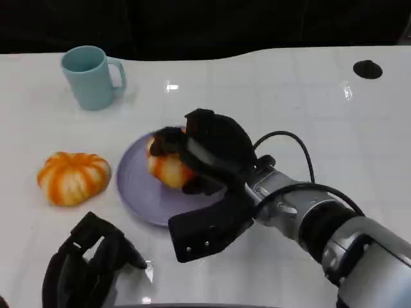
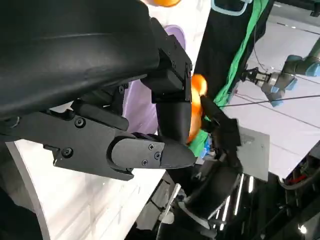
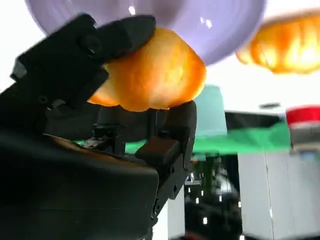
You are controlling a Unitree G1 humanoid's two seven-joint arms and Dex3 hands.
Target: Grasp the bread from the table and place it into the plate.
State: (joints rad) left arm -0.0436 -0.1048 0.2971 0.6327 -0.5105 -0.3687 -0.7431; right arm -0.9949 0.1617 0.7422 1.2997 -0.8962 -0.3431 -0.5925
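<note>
- The bread [image 1: 166, 168] is held by the right hand [image 1: 205, 154], whose fingers [image 3: 107, 37] are opening around it, over the purple plate [image 1: 138, 186], toward the plate's 12 o'clock side; whether it already touches the plate cannot be told.
- In the right wrist view the bread [image 3: 150, 75] is seen between black fingers on opposite sides, with the plate [image 3: 215, 25] just beyond it.
- A likely failure is judged to be a roll-off: the bread is rounded and the plate shallow, so a release from height or near the rim could send it onto the table [image 1: 289, 96].
- A second risk is judged to be sticking: soft, yielding bread could be dragged out by the fingers as they are spread.
- The plate could also be nudged by the hand, since it looks smooth and light on a glossy surface.
- A second bread [image 1: 72, 178], lobed like a small pumpkin and striped orange and cream, lies on the table at the plate's 9 o'clock, well apart from the hand.
- A pale blue mug [image 1: 91, 77], smooth and cylindrical with a handle, stands at the plate's 11 o'clock, far off.
- The left hand [image 1: 87, 266] is seen at the plate's 7 o'clock, holding nothing, its fingers closed.
- The held bread shows a glazed, golden-orange crust with paler ridges.
</note>
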